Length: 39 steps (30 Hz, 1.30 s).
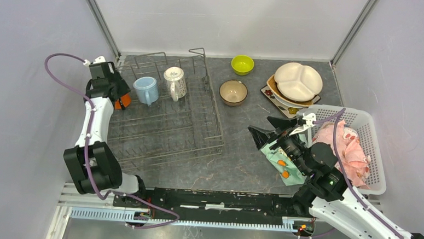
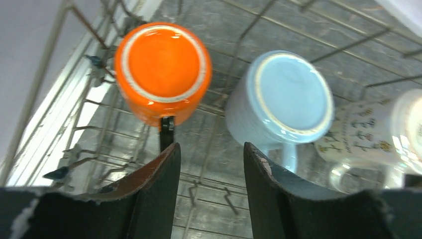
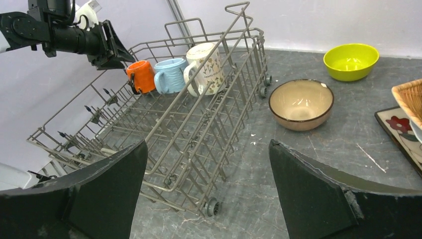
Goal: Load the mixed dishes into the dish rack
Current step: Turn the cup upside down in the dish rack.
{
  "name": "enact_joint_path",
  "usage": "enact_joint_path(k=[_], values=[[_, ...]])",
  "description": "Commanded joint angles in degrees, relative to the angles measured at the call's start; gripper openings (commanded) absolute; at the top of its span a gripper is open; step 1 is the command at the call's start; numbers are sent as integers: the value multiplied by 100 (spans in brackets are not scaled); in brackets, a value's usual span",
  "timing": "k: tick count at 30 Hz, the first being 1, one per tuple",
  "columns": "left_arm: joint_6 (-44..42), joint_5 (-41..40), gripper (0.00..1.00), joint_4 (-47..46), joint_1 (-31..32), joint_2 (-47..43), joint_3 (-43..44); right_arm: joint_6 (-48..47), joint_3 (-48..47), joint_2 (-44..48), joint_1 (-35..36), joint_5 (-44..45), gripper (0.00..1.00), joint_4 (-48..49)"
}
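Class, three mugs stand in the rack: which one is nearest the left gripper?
The orange mug, at the row's end beside the left gripper; the light-blue mug and patterned white mug stand farther along.

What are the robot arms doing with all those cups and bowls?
They are loading dishes into the grey dish rack. The orange mug, light-blue mug and white patterned mug already sit in it. The left gripper hovers open by the orange mug, holding nothing. The right gripper is open and empty too. The tan bowl, lime-green bowl and stacked plates wait on the table.
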State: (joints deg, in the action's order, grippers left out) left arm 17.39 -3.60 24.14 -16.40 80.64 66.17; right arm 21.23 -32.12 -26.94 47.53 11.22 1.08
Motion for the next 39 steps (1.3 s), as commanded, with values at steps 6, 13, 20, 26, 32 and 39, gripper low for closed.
enact_joint_path(k=[6, 13, 20, 26, 32, 39], values=[[262, 545, 55, -413, 611, -104, -156, 215, -40, -78, 15, 74, 98, -27], [129, 602, 55, -689, 909, 281, -379, 278, -41, -163, 9, 101, 98, -12], [96, 806, 52, -920, 975, 641, -675, 298, -16, -297, 11, 76, 98, 46], [94, 605, 40, -751, 1005, 495, -762, 338, -2, -338, 6, 69, 98, 104], [236, 647, 28, -794, 1033, 348, -1182, 417, 23, -435, 10, -22, 98, 182], [396, 751, 31, -703, 1034, 260, -1289, 519, 21, -511, 10, -66, 98, 191]])
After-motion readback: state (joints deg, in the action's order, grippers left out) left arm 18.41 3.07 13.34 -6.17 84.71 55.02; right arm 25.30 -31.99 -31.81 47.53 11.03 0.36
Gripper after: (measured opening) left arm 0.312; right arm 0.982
